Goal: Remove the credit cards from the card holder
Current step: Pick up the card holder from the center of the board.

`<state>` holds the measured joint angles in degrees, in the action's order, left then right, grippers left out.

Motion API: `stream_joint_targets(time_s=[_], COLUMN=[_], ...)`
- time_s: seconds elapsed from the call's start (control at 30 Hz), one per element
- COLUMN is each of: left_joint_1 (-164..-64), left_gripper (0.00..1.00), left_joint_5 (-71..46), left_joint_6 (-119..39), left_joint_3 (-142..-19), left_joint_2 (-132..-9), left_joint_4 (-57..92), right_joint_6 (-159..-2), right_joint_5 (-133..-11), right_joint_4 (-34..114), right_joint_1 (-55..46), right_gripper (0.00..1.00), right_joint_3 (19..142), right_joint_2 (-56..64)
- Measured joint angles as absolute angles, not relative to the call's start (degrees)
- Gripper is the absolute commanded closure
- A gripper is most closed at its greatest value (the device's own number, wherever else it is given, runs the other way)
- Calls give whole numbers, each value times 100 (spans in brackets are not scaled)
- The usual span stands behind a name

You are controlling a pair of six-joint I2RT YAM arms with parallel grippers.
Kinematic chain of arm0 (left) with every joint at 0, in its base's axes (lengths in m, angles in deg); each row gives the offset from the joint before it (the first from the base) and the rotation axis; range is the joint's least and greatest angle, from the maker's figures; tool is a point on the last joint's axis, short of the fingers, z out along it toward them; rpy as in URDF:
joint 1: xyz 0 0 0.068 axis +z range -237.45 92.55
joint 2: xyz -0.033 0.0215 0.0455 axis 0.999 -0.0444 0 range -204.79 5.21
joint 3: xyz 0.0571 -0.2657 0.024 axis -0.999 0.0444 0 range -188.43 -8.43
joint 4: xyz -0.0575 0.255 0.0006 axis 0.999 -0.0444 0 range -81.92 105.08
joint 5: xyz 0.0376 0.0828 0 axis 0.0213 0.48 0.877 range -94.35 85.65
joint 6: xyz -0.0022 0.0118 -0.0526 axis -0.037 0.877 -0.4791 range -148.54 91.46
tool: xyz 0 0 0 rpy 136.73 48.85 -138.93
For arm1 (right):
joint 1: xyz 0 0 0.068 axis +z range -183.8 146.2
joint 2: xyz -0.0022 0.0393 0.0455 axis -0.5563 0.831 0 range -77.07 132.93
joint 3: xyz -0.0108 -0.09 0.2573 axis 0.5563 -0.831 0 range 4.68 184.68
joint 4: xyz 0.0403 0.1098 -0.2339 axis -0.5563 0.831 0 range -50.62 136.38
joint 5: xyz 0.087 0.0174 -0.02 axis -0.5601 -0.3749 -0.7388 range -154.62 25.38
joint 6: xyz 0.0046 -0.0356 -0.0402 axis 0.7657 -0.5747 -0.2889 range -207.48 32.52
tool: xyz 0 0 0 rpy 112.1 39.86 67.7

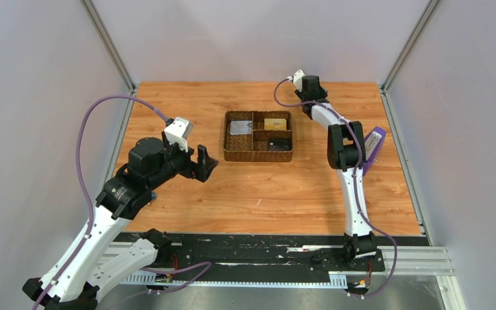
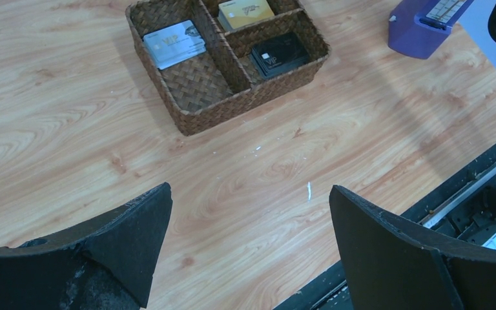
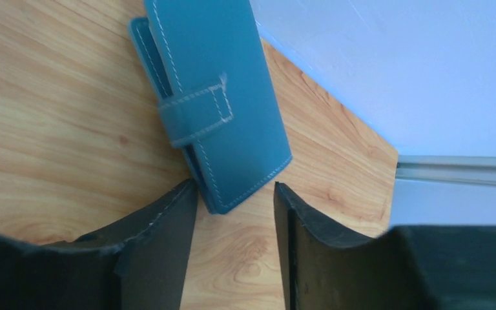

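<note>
1. The holder (image 3: 213,97) is seen only in the right wrist view, where its upper end is cut off by the frame. It cannot be made out in the top view.
2. The holder lies flat on the desk (image 1: 265,194), close to the edge by the wall. It is folded shut with its strap across the front, so its pockets are hidden.
3. The right claw (image 3: 234,190) is shown partly open. The near corner of the holder lies between its fingers. A gap is visible at one finger (image 3: 297,219); contact at the other cannot be judged. No grip is shown.
4. The left claw (image 2: 248,194) is spread wide and holds nothing. It hangs above bare desk, well apart from the tray (image 2: 219,110).
5. The tray is divided into three compartments. A silver card (image 2: 173,43) lies in the long one, a gold card (image 2: 245,13) in the far small one, and a black card (image 2: 281,55) in the near small one.
6. The gold card is clipped by the frame edge in the left wrist view. The finer print on the cards is too small to read.
7. A purple metronome (image 1: 374,143) is partly hidden by the right arm.
</note>
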<state>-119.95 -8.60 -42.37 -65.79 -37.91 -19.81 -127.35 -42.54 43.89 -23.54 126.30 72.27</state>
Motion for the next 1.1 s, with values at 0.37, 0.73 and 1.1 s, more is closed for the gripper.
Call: stream_joint_targets(time_s=[0.37, 0.73, 1.1], left_joint_1=[-11995, -11995, -11995], left_gripper=[0, 0, 0], left_joint_5=[-937, -941, -834], left_joint_6=[-4239, -4237, -4237], left_joint_3=[-6579, -6579, -6579], left_joint_2=[-3878, -3876, -3869], left_joint_4=[-1981, -1981, -1986], right_joint_6=[-13387, -13538, -12449], right_joint_5=[-4039, -3959, -3906], right_joint_4=[3960, 3399, 3703], right_joint_1=[-2256, -2229, -2218], right_gripper=[100, 100, 100], right_joint_3=[12681, 11962, 10239], right_joint_2=[7467, 7183, 5802])
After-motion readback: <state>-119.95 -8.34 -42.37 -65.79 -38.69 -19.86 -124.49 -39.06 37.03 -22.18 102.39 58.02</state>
